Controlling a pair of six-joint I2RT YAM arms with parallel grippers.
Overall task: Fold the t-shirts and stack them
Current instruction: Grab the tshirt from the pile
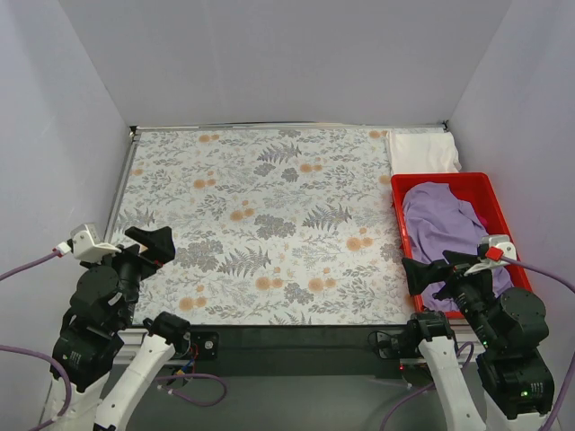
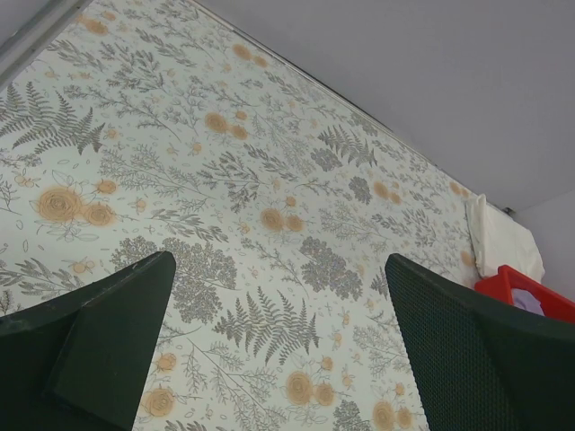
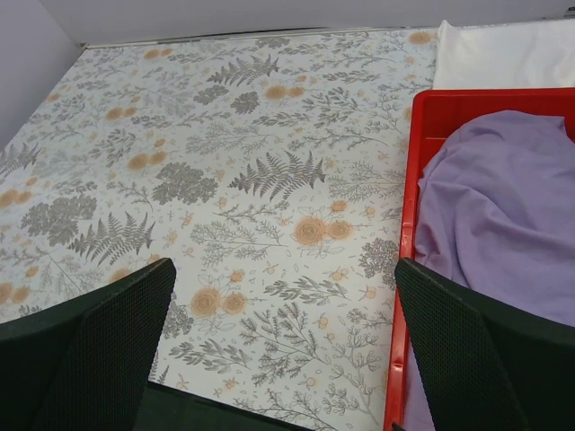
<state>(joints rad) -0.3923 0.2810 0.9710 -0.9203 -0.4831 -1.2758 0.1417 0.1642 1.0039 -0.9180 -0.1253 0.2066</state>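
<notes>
A lavender purple t-shirt (image 1: 440, 224) lies crumpled in the red bin (image 1: 398, 211) at the right; it also shows in the right wrist view (image 3: 503, 215). A sliver of magenta pink t-shirt (image 1: 486, 221) peeks from under it. A folded white t-shirt (image 1: 422, 151) lies on the cloth behind the bin, also in the right wrist view (image 3: 508, 54) and the left wrist view (image 2: 503, 244). My left gripper (image 1: 154, 244) is open and empty above the near left of the table. My right gripper (image 1: 440, 268) is open and empty over the bin's near left corner.
The grey-and-orange floral tablecloth (image 1: 260, 224) covers the table. The red bin's left wall (image 3: 406, 269) runs just inside my right gripper's right finger. White walls close in the table at the back and both sides.
</notes>
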